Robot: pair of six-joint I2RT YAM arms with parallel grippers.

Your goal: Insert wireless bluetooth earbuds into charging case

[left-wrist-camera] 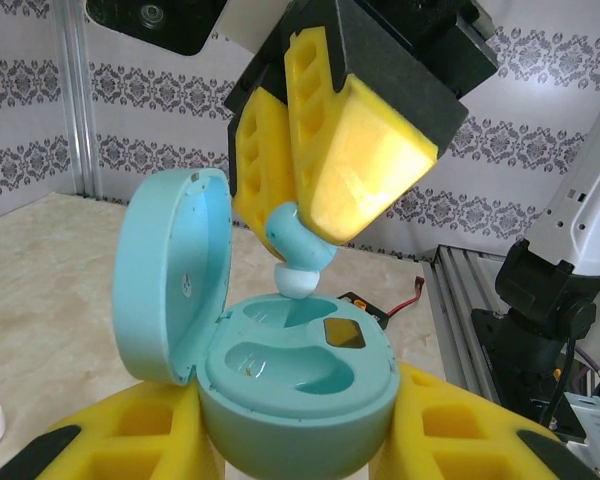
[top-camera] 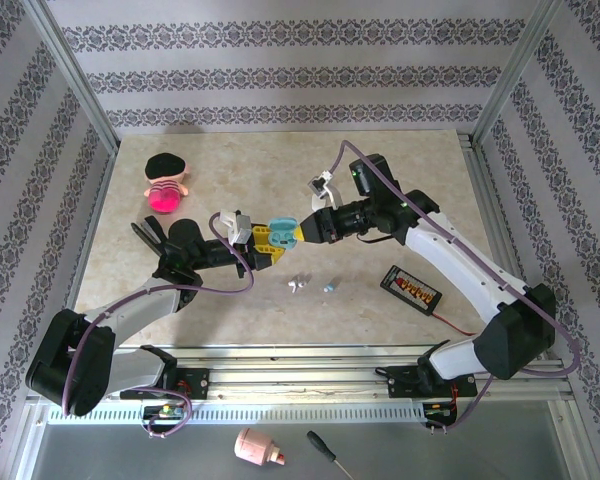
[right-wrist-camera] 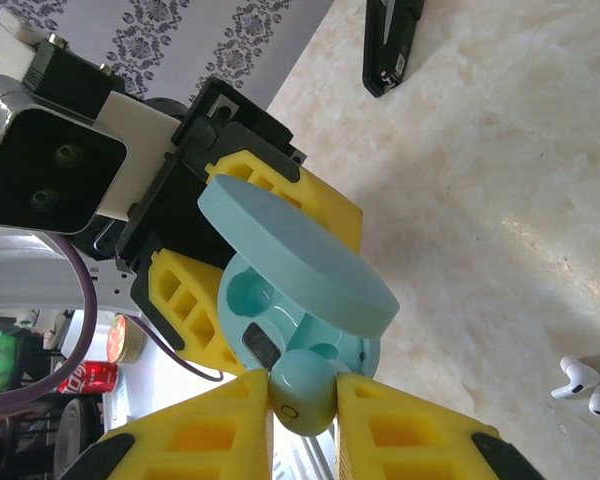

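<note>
My left gripper [top-camera: 263, 243] is shut on the base of a pale teal charging case [left-wrist-camera: 300, 390], held above the table with its lid [left-wrist-camera: 170, 270] swung open to the back. Both of its sockets are empty. My right gripper [right-wrist-camera: 305, 405] is shut on a teal earbud [right-wrist-camera: 305, 392]. The bud's white tip [left-wrist-camera: 298, 280] hangs just over the far socket, at its rim. Three more earbuds lie on the table below, two white ones [top-camera: 298, 285] and a teal one [top-camera: 329, 286].
A pink plush doll [top-camera: 165, 185] sits at the back left. A black board with orange parts and a red wire [top-camera: 412, 286] lies beside the right arm. A pink item [top-camera: 260, 450] and a screwdriver [top-camera: 328, 455] lie in front of the rail.
</note>
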